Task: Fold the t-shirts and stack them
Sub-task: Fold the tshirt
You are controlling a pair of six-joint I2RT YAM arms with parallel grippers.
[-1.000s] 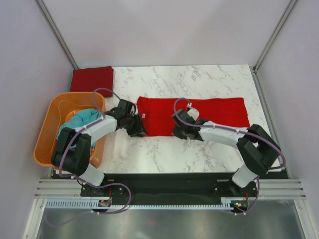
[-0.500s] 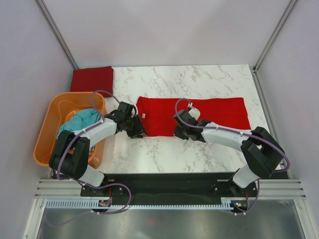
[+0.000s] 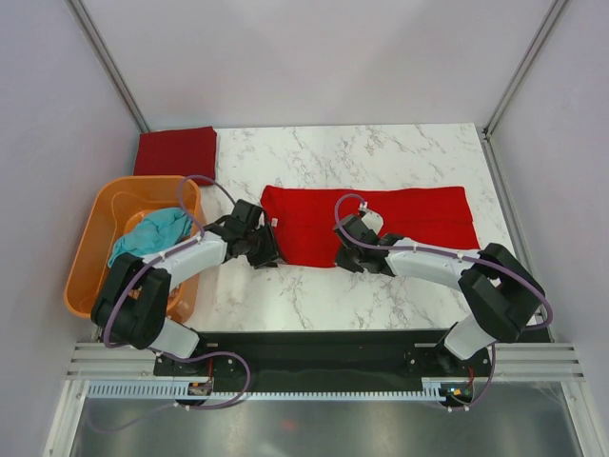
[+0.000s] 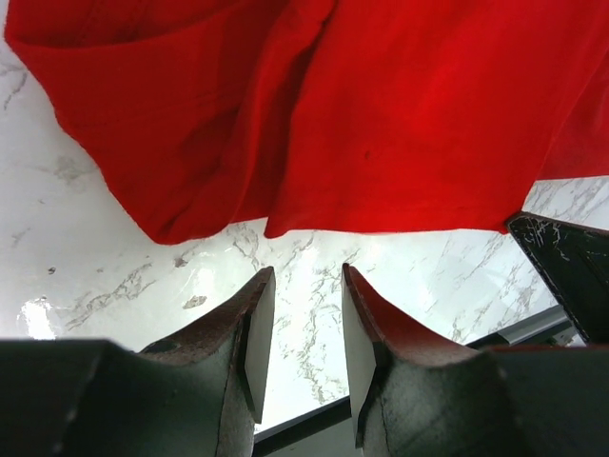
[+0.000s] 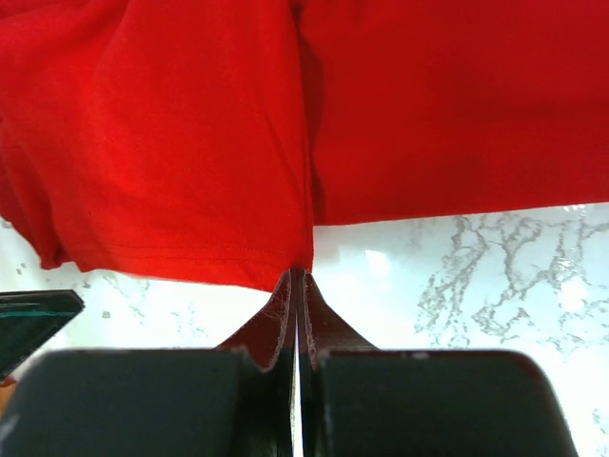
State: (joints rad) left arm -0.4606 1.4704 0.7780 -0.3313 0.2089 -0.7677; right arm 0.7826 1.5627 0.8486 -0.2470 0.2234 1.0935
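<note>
Matt soft red cloth t-shirt [image 3: 419,214], glossy white marble-look table [image 3: 362,152], smooth orange plastic basket [image 3: 88,249]

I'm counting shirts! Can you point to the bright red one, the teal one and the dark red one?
bright red t-shirt [image 3: 428,217], top view, flat right half.
teal t-shirt [image 3: 152,231], top view, bunched middle.
maroon t-shirt [image 3: 176,152], top view, middle of the folded square.

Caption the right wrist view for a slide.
Shut right gripper at the hem of the bright red t-shirt on the marble table.
</note>
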